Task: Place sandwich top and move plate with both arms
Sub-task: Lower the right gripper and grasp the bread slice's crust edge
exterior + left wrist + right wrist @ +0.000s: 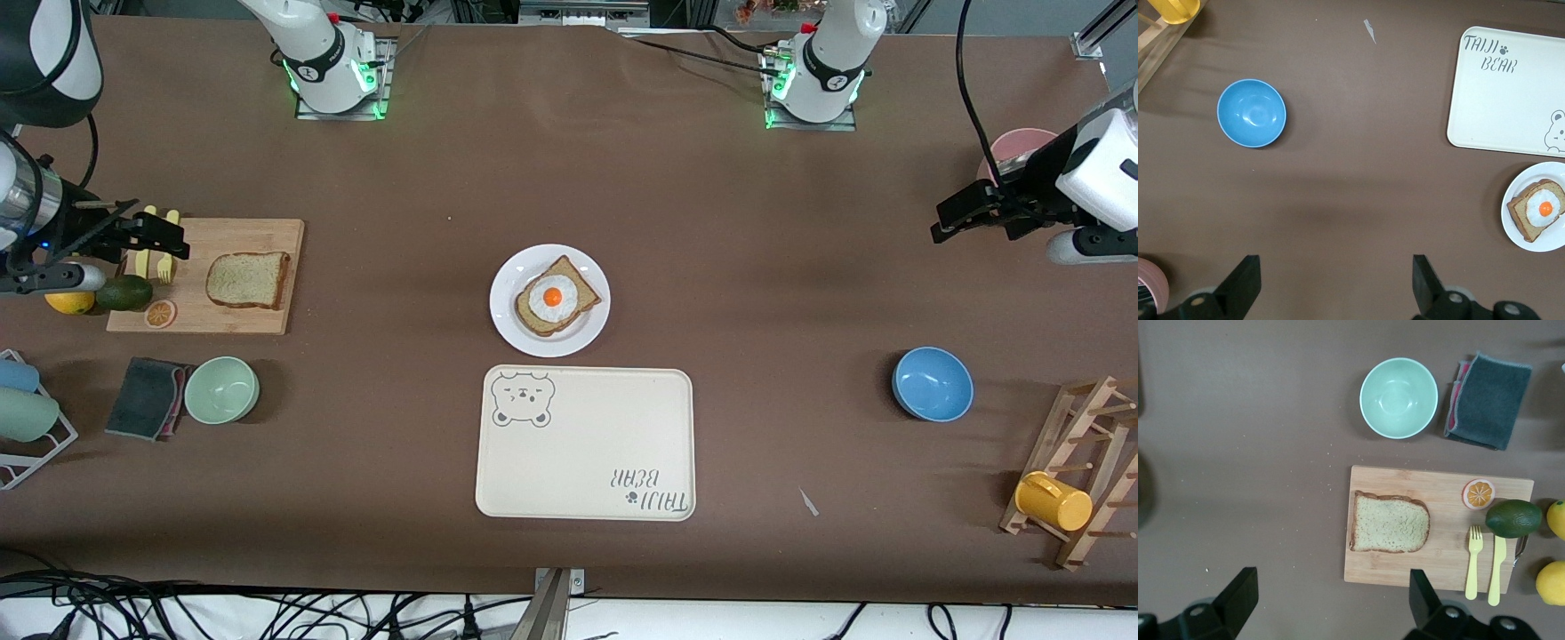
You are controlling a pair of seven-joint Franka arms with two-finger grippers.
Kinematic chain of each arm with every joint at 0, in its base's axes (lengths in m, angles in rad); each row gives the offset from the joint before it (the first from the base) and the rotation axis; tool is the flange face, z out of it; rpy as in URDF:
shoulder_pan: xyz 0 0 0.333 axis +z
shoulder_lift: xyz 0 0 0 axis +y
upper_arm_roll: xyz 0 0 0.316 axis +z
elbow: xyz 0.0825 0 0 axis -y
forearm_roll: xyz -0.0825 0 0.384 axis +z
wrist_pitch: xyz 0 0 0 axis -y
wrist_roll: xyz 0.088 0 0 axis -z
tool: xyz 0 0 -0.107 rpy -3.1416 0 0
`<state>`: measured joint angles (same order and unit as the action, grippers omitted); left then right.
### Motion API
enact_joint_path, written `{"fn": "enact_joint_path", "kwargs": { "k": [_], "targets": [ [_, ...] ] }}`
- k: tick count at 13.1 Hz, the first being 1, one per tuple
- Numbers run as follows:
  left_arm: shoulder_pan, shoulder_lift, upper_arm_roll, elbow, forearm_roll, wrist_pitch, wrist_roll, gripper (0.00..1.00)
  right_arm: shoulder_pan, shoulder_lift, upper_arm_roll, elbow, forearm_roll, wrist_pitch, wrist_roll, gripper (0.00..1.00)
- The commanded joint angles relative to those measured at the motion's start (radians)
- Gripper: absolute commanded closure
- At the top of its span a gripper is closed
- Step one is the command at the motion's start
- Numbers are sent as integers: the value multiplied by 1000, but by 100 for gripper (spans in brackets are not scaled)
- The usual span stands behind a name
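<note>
We see the plate at the middle of the desk, with bare brown surface all round it except on the side nearer the front camera, where its rim lies just beside the edge of the cream bear tray. On the plate lies a darker bread slice topped with a fried egg. The sandwich top lies flat on a wooden cutting board toward the right arm's end of the desk, well apart from the plate, with open desk between them. On the same board we find a yellow fork and knife, an orange slice and an avocado at its edge.

The right claw hangs over the board's outer end, above the cutlery, its fingers spread wide and holding nothing. The left claw hangs over bare desk at the left arm's end, near a pink bowl, likewise wide open and empty; a blue bowl sits nearer the front camera.
</note>
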<state>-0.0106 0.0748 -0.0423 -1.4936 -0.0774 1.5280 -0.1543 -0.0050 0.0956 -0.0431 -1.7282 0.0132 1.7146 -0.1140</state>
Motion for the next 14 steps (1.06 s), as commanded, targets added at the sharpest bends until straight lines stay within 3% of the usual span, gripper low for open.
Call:
{"fn": "enact_joint_path", "kwargs": {
  "k": [1, 4, 5, 10, 12, 14],
  "targets": [
    [1, 7, 2, 26, -30, -9, 2, 0, 3, 4, 2, -8, -28, -9, 8, 0],
    [-2, 5, -1, 27, -30, -11, -5, 0, 8, 4, 5, -95, -59, 57, 55, 1],
    [0, 5, -1, 26, -30, -12, -5, 0, 17, 3, 8, -147, -73, 113, 74, 5],
    [1, 5, 1, 26, -32, -17, -7, 0, 28, 7, 9, -397, -94, 399, 132, 9],
    [3, 7, 1, 23, -32, -17, -7, 0, 28, 44, 9, -468, -137, 515, 157, 12],
    [4, 7, 1, 21, -30, -17, -5, 0, 27, 122, 8, -469, -147, 559, 165, 16]
  ]
}}
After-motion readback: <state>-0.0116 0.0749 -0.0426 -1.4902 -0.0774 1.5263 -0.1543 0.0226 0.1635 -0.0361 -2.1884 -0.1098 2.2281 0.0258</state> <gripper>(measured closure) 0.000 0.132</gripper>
